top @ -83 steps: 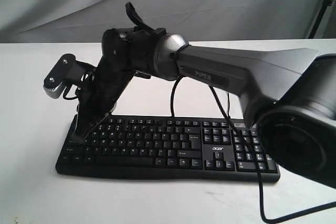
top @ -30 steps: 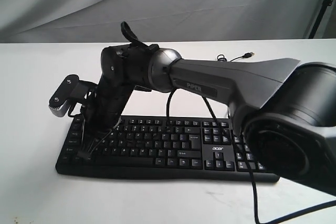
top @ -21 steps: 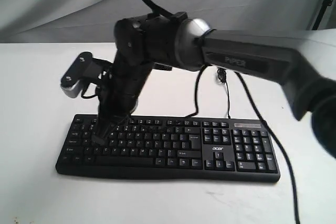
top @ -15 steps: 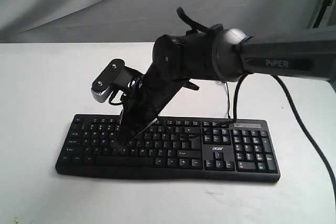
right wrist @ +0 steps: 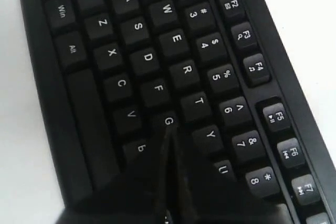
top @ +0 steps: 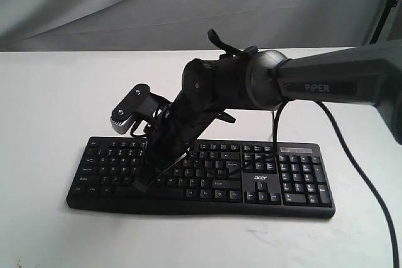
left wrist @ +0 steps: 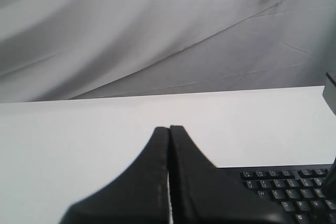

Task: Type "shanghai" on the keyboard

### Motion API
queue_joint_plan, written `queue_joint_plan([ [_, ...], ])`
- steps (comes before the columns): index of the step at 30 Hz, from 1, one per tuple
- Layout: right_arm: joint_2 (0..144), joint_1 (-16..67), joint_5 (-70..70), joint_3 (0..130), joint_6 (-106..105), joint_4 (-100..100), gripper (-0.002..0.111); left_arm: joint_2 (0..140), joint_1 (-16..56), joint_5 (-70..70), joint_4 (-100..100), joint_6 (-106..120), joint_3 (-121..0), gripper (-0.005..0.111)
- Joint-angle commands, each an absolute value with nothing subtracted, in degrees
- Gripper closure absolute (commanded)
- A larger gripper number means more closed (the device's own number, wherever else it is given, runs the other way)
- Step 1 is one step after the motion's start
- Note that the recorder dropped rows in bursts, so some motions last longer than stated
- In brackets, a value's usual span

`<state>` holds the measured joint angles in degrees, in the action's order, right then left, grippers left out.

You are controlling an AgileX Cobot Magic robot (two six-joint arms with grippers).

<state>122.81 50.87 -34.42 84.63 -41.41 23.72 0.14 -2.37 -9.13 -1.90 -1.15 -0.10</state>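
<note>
The black keyboard (top: pixel 264 180) lies on the white table, its number pad and "acer" logo (top: pixel 260 185) toward the right. My right gripper (top: pixel 142 184) reaches in from the right and points down onto the letter keys, shut with nothing held. In the right wrist view its joined tips (right wrist: pixel 168 132) sit just by the G key (right wrist: pixel 168 121), over where the H key lies; I cannot tell if they touch. My left gripper (left wrist: pixel 169 129) is shut and empty above bare table, with the keyboard's corner (left wrist: pixel 286 184) beside it.
A thin black cable (top: pixel 361 167) hangs from the right arm past the keyboard's right end. A grey cloth backdrop (top: pixel 188 4) closes the far side of the table. The right wrist's camera block (top: pixel 129 110) sticks out above the keyboard's left half.
My right gripper has travelled right from the keyboard's left end to the middle letter keys and dropped lower over them. The left gripper shows no earlier frame.
</note>
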Motion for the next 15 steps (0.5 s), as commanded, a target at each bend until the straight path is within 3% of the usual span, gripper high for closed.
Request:
queue_joint_plan([
  [1, 123.35, 50.66, -33.62, 84.47, -41.95, 24.49, 0.108, 0.0, -2.0, -8.79, -1.79, -1.31, 0.0, 0.107],
  [15, 124.63, 50.45, -33.74, 84.47, -41.96, 24.34, 0.108, 0.0, -2.0, -8.79, -1.79, -1.31, 0.0, 0.107],
])
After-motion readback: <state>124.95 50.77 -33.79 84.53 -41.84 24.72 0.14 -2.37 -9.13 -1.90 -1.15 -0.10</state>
